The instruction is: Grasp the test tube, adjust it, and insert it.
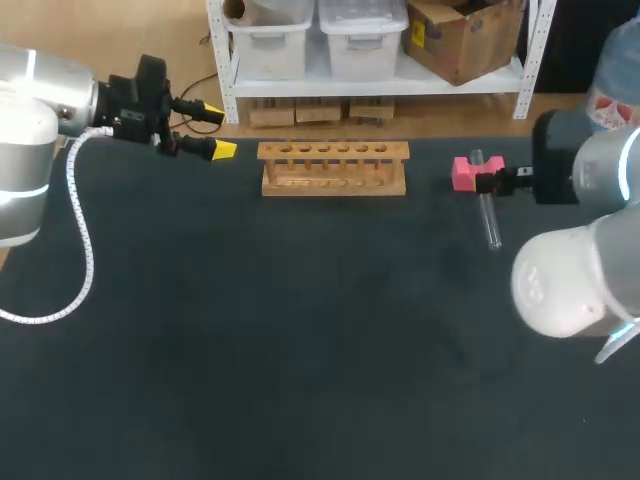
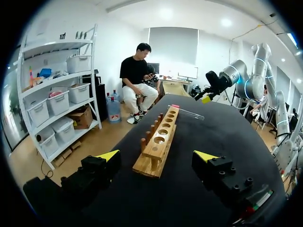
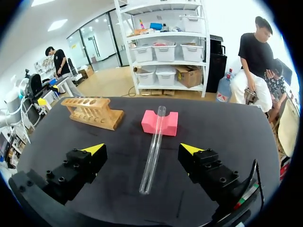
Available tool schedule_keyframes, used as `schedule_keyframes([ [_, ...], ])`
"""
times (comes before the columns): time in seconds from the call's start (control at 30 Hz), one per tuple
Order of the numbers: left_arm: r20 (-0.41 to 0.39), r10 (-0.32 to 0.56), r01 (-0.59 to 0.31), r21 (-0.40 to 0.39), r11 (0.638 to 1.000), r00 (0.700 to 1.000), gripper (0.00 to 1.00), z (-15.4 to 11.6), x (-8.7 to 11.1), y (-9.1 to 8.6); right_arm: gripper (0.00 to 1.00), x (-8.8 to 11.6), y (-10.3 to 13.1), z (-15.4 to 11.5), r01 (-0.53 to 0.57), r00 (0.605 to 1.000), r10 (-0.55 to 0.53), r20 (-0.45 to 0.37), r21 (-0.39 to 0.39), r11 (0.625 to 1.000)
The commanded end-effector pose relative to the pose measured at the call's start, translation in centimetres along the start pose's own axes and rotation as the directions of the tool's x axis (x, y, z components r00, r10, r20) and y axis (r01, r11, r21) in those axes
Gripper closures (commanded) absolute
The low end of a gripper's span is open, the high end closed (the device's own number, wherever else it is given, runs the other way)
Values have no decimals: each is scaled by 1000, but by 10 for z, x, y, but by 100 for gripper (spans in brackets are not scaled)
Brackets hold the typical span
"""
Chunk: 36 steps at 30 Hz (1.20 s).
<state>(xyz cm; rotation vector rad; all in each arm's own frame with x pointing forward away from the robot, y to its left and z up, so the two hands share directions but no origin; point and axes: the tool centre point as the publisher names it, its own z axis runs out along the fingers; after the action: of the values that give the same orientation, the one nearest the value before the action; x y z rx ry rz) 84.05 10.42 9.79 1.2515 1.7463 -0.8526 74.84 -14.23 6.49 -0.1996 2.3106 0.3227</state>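
A clear glass test tube (image 3: 152,151) lies on the black table with its open end resting in the groove of a pink block (image 3: 168,124). My right gripper (image 3: 143,149) is open; its yellow-tipped fingers stand wide on either side of the tube's lower half without touching it. The wooden rack (image 1: 333,167) with a row of holes stands at the back middle. The tube (image 1: 489,215) and pink block (image 1: 463,172) are to the rack's right. My left gripper (image 1: 218,130) is open at the back left, facing the rack's end (image 2: 161,137), with nothing between its fingers (image 2: 109,155).
The black table top (image 1: 300,340) stretches bare in front of the rack and tube. My right arm's white elbow (image 1: 560,280) hangs over the table's right side. A white coiled cable (image 1: 80,250) trails from my left arm.
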Motion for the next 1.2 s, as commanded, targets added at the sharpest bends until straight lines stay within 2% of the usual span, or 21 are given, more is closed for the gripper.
schedule_keyframes([
  [0.03,0,0,0,1,1000,1000,0,0,0,1,0,6,3,14,17,1000,-15,-8,379,925],
  [0.33,0,0,0,1,1000,1000,0,0,0,1,0,15,3,32,56,998,-45,-38,380,923],
  [0.7,0,0,0,1,1000,1000,0,0,0,1,0,20,-3,52,56,998,-46,-36,355,933],
  [1.2,0,0,0,1,1000,1000,0,0,0,1,0,25,-13,64,28,999,-20,-32,280,960],
])
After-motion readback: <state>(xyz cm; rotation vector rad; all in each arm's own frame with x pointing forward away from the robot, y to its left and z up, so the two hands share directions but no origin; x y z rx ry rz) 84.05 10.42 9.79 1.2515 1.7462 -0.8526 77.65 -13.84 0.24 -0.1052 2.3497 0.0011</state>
